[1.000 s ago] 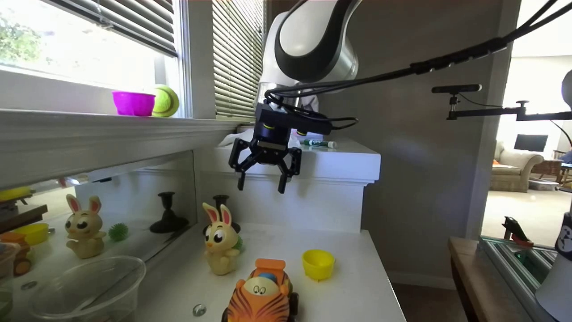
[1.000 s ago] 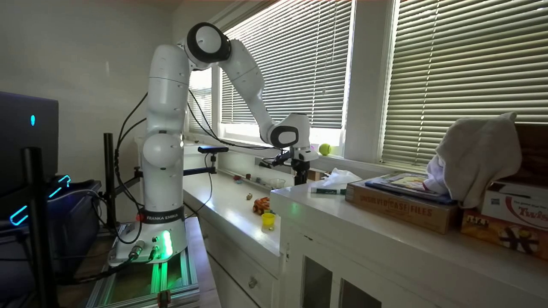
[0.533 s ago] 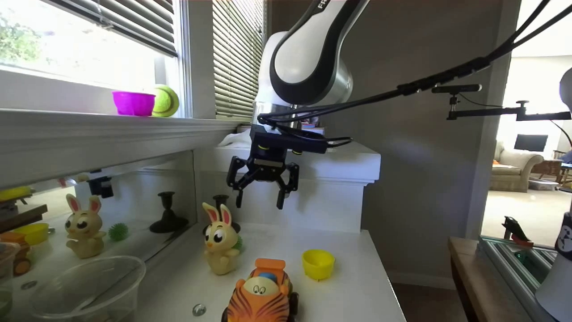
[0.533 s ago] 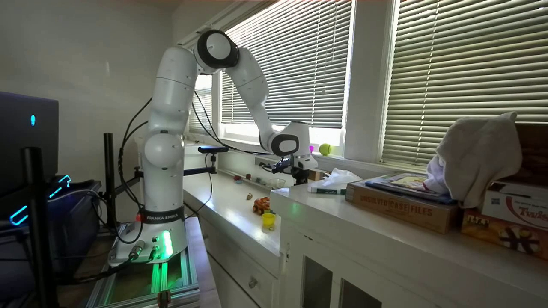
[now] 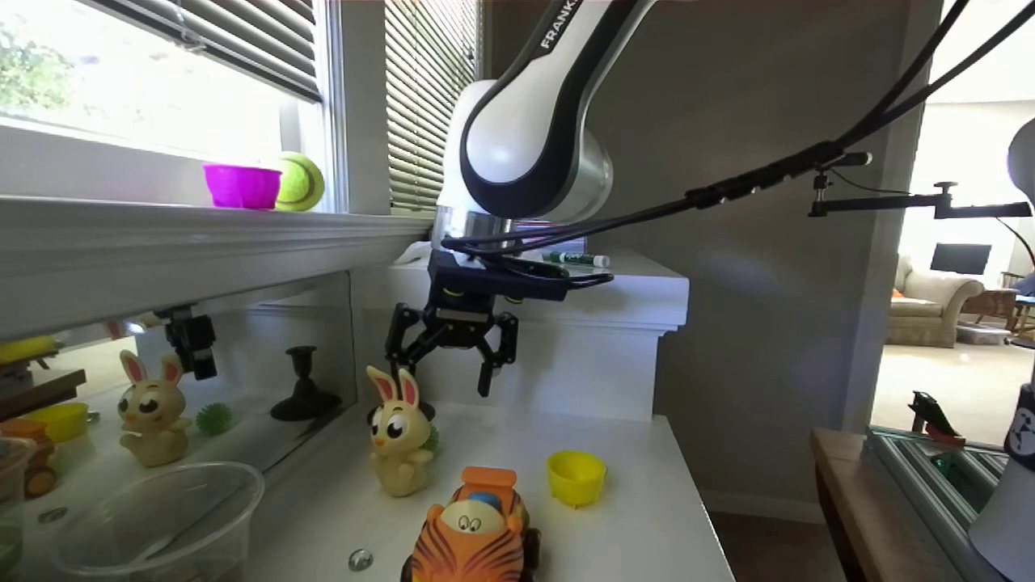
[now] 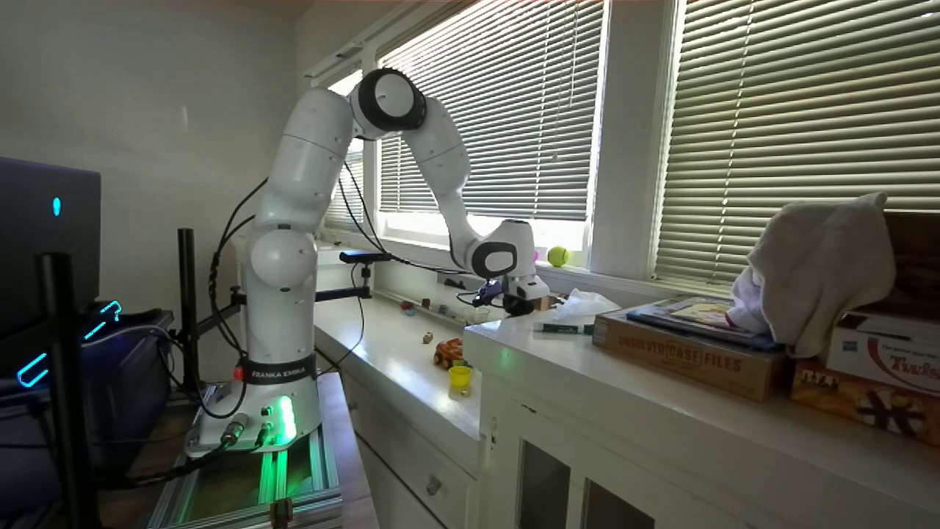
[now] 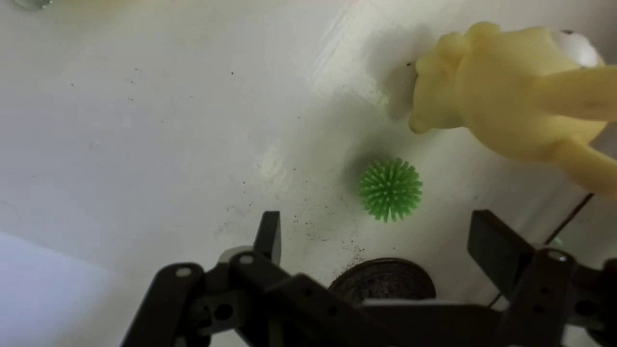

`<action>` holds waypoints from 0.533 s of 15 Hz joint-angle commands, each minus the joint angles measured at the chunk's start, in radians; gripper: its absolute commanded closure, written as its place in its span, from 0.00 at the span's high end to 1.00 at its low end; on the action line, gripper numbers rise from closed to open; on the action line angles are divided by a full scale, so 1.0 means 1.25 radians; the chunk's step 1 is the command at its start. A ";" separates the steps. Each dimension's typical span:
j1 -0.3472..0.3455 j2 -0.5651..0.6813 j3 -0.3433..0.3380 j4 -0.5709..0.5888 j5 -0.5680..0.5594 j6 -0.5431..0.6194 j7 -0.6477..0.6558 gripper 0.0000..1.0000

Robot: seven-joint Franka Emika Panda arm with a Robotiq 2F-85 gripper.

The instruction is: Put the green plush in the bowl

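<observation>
The green plush appears as a small green spiky ball (image 7: pixel 390 189) on the white counter, behind the tan bunny. In an exterior view only a sliver of the ball (image 5: pixel 433 439) shows past the bunny. The magenta bowl (image 5: pixel 241 187) stands on the window sill; a bit of the bowl (image 6: pixel 536 255) also shows in an exterior view. My gripper (image 5: pixel 441 384) is open and empty, pointing down above the counter behind the bunny. In the wrist view the gripper (image 7: pixel 377 222) has its fingers apart, with the ball between and just beyond the fingertips.
The tan bunny (image 7: pixel 520 91) stands close beside the ball. A dark candlestick base (image 7: pixel 385 279) lies below the gripper. A yellow cup (image 5: pixel 576 478), tiger car (image 5: pixel 469 533) and clear tub (image 5: pixel 162 517) stand on the counter. A tennis ball (image 5: pixel 299 183) sits near the bowl. A mirror (image 5: pixel 267 404) lines the wall.
My gripper has come down and shifted a little left, toward the mirror, in an exterior view. It stays open. The ball, bunny and bowl have not moved.
</observation>
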 commanded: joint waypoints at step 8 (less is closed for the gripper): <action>-0.003 0.091 0.020 0.088 0.072 -0.010 -0.141 1.00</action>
